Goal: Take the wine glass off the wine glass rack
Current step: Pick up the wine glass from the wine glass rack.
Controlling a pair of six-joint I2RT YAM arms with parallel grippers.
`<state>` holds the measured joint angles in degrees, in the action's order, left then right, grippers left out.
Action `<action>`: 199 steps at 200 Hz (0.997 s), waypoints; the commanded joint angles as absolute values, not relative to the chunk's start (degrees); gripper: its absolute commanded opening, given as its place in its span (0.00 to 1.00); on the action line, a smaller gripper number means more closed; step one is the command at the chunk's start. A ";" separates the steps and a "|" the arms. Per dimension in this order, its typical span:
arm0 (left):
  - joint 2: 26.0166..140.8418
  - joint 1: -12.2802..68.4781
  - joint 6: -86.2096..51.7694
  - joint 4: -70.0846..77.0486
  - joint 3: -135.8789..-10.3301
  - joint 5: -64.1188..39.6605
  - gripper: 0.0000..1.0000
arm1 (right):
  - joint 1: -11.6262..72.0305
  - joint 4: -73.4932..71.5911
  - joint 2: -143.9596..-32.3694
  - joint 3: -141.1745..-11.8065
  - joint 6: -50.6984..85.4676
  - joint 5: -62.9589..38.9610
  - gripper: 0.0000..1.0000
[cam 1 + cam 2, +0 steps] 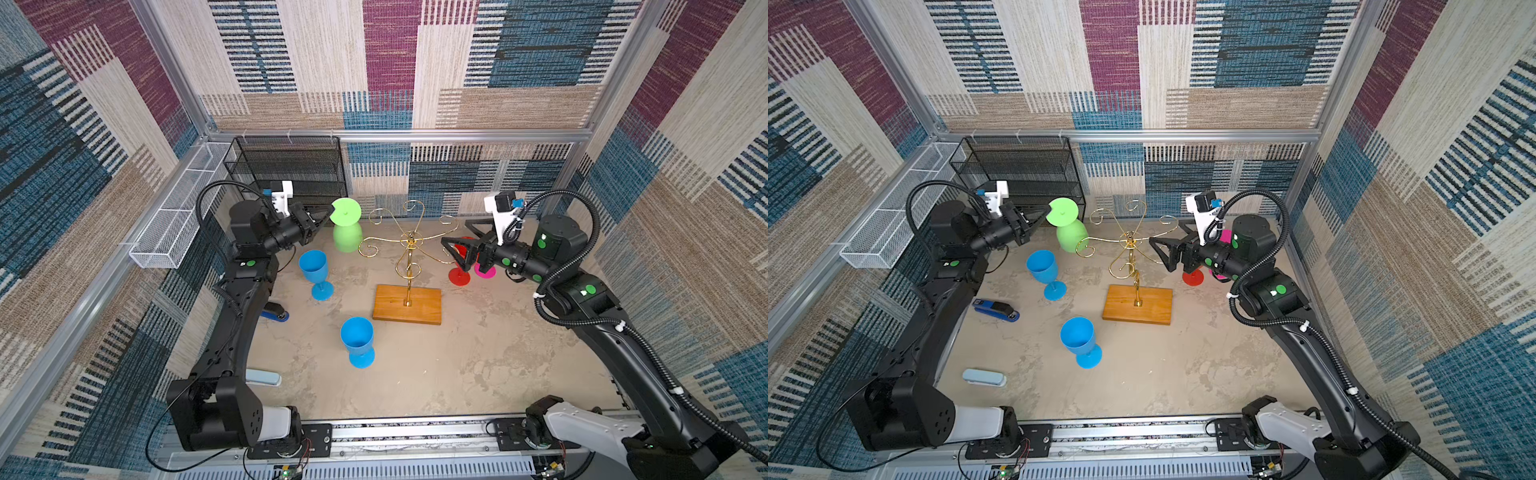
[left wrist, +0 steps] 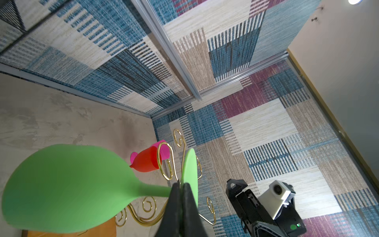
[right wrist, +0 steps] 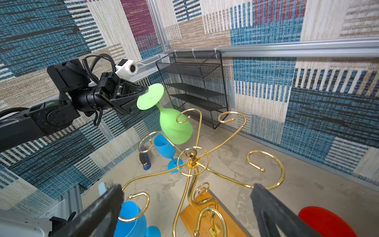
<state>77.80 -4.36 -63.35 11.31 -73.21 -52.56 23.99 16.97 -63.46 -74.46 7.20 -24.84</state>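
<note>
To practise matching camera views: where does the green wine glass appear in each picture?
A top view: green wine glass, upside down, left of the gold wine glass rack.
A top view: same place, left of the rack.
Left wrist: large, close up, before the rack.
Right wrist: beyond the rack.
Shared landmark: the rack.
</note>
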 commanded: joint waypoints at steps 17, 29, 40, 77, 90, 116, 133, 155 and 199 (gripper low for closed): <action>74.59 -11.04 -80.16 30.14 -71.16 -58.79 0.00 | 24.16 5.95 -65.89 -74.45 3.45 -26.47 1.00; 73.80 -12.92 -84.91 34.28 -70.86 -59.51 0.00 | 24.63 3.82 -68.31 -75.62 2.73 -28.33 0.99; 73.58 -14.14 -89.55 40.41 -70.68 -59.72 0.00 | 25.84 2.65 -70.68 -77.35 1.23 -27.85 0.99; 73.69 -14.89 -101.85 52.98 -70.87 -59.96 0.00 | 34.84 0.87 -78.54 -84.91 -9.34 -23.04 1.00; 73.27 -14.86 -102.76 53.46 -71.10 -60.10 0.00 | 36.80 0.48 -81.52 -88.12 -11.03 -23.19 1.00; 72.54 -14.86 -103.55 53.56 -71.20 -60.11 0.00 | 38.51 -1.54 -86.87 -92.28 -13.31 -23.79 0.99; 72.24 -14.90 -104.61 54.17 -71.20 -59.95 0.00 | 39.23 -1.43 -90.67 -96.52 -14.77 -23.83 0.99; 71.88 -14.81 -105.38 54.63 -71.34 -59.73 0.00 | 40.46 -1.39 -95.15 -100.95 -16.41 -24.70 0.99; 71.48 -14.73 -106.46 55.18 -71.01 -58.76 0.00 | 43.77 5.49 -105.40 -113.73 -19.18 -24.24 0.99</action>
